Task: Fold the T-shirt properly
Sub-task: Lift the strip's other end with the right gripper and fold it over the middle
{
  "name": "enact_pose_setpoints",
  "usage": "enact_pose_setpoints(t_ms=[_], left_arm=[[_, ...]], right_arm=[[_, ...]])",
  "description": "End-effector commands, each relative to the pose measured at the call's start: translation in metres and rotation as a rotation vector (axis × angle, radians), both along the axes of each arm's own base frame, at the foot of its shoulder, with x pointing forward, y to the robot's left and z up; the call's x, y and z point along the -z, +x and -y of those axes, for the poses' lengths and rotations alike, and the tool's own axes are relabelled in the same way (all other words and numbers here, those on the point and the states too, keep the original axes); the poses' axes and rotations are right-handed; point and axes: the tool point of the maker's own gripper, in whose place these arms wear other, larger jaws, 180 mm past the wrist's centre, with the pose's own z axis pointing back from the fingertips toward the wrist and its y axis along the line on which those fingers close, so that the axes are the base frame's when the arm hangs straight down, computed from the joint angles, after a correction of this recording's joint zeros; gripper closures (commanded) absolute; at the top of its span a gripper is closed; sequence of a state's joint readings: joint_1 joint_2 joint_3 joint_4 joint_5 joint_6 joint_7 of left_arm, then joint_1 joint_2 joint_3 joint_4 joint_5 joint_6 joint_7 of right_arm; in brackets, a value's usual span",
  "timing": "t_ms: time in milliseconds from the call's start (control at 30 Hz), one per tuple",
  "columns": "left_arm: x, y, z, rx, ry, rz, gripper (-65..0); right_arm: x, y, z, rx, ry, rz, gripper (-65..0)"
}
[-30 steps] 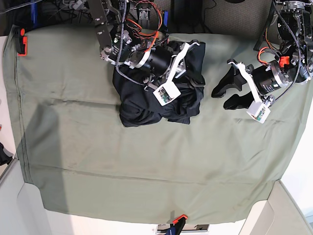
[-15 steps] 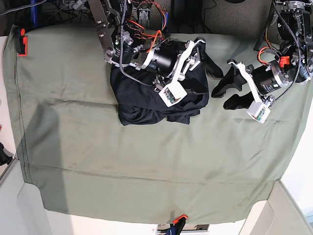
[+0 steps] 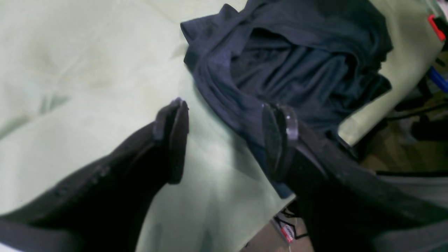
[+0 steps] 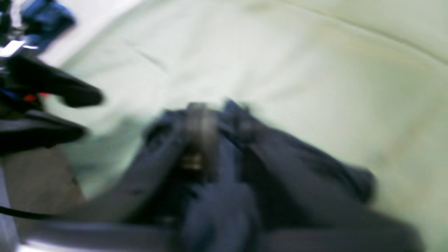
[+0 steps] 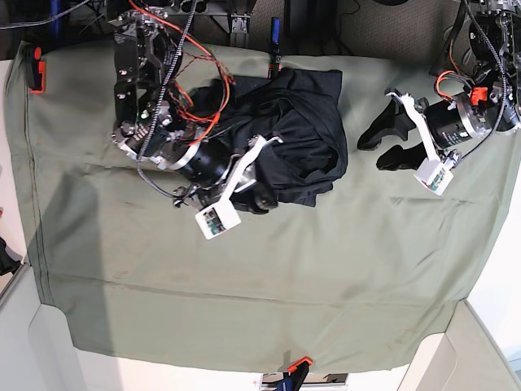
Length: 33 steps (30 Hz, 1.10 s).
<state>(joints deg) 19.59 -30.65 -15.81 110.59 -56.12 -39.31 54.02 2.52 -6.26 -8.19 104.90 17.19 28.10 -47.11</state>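
The right gripper is closing above the T-shirt; in its own blurred wrist view the dark fingers sit part open with navy cloth gathered around and under them, so the gripper is over the edge of the shirt nearest the front of the table. Just behind that gripper the rest of the shirt lies as a crumpled dark heap, spreading away from the fingertips toward the far edge of the green table cloth, where its upper border lies fairly straight. Beyond the gripper's tips, bare green cloth runs on with a few long creases. Off to the side past the heap, the left gripper hangs above the cloth with its jaws spread wide and nothing between them. In the left wrist view its two black fingers frame a strip of pale green cloth, and one fingertip stands over the near edge of the shirt without closing on it; it does not touch the fabric. Ahead of those fingers the shirt shows as a rumpled pile with deep folds and a hemmed border curling along its near side. Farther out, a red clamp grips the corner of the table cloth, well apart from both grippers.
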Motion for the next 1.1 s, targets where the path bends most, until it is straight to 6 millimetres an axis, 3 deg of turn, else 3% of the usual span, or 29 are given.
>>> enact_pose_setpoints(t_ms=[0,133,267,433,667,867,1067], left_arm=[[-0.011,0.002,0.001,0.018,-0.009,0.037,-36.1],[-0.007,-0.007,0.005,0.022,-0.038,0.004,-36.1],[-0.005,-0.011,0.005,0.024,-0.044,-0.008,-36.1],[-0.006,-0.011,0.006,0.025,-0.051,-0.008,-36.1],[-0.005,-0.012,0.006,0.027,-0.051,-0.016,-36.1],[-0.005,-0.015,-0.001,0.005,-0.051,-0.023,-36.1],[-0.012,-0.016,-0.019,-0.048,-0.055,-0.016,-36.1]], right_arm=[[-0.012,0.005,0.004,0.002,0.027,0.033,0.0],[0.007,-0.004,0.030,0.014,-0.003,-0.010,0.0],[0.032,-0.037,0.026,-0.055,-0.023,-0.081,0.0],[0.040,-0.076,-0.016,-0.199,0.000,-0.107,0.0],[0.059,-0.104,-0.068,-0.365,-0.018,-0.103,0.0],[0.070,-0.102,-0.108,-0.437,-0.011,-0.121,0.0],[0.041,-0.102,-0.152,-0.505,0.069,-0.088,0.0]])
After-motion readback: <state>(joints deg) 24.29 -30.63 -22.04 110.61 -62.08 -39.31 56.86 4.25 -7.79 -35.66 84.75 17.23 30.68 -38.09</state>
